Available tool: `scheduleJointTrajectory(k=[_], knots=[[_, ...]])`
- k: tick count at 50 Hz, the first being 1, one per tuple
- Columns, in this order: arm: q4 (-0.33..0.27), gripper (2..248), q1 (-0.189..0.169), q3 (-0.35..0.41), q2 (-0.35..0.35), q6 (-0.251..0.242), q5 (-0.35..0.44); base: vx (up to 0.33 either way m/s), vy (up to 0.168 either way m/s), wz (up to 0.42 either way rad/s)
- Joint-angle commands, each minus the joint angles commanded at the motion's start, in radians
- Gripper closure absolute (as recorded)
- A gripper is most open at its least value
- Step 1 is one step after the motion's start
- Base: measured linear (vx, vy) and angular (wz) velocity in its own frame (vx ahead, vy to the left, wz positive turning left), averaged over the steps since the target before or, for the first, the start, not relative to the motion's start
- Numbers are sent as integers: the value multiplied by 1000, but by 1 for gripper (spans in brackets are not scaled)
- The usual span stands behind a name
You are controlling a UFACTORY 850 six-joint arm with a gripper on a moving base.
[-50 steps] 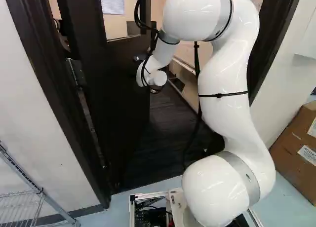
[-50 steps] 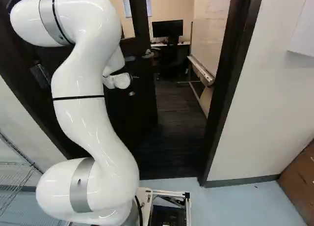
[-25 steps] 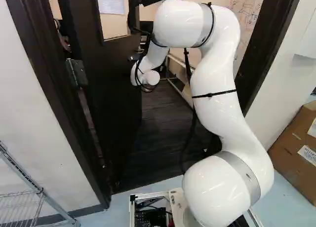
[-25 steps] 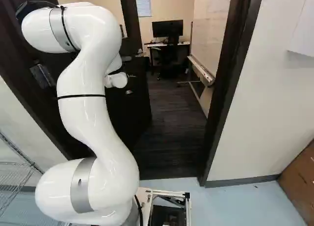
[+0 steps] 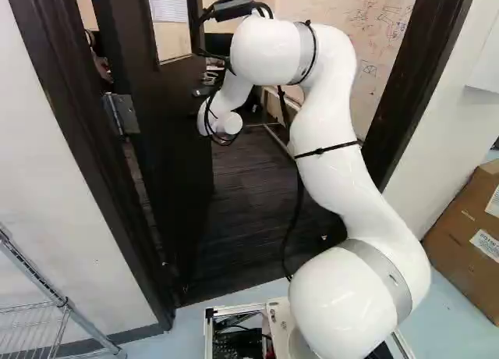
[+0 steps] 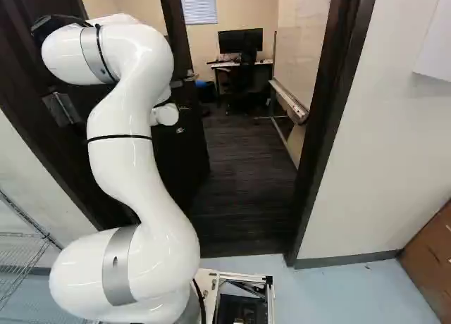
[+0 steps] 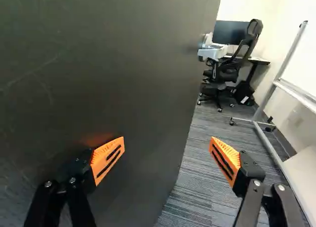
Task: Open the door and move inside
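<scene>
The door (image 5: 175,140) stands ajar, left of centre in the left base view. The gripper (image 7: 167,143) has its fingers spread wide around nothing: one orange ribbed pad is near the door's flat, scuffed face, the other beyond its long upright edge, over streaky grey carpet (image 7: 197,182). The next push should go into that face, toward the room.

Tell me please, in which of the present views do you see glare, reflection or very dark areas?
Left base view: small bright glints on the glossy white arm. Right base view: similar glints, and the dark door shows almost no detail. Wrist view: an orange glow on the door beside one orange pad, probably its reflection; the whiteboard looks very bright.
</scene>
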Motion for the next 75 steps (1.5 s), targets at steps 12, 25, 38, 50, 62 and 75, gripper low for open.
scheduleJointTrajectory(k=[12, 25, 38, 50, 62, 75], knots=[[-21, 3, 24, -31, -23, 0, 0, 0, 0, 0], [-44, 3, 50, -64, -46, 0, 0, 0, 0, 0], [-70, 3, 77, -100, -72, 0, -2, 0, 0, 0], [-108, 3, 96, -129, -93, 0, -12, 0, 0, 0], [-152, 3, 114, -158, -113, 0, -24, 0, 0, 0], [-195, 3, 133, -191, -136, 0, -33, 0, 0, 0]])
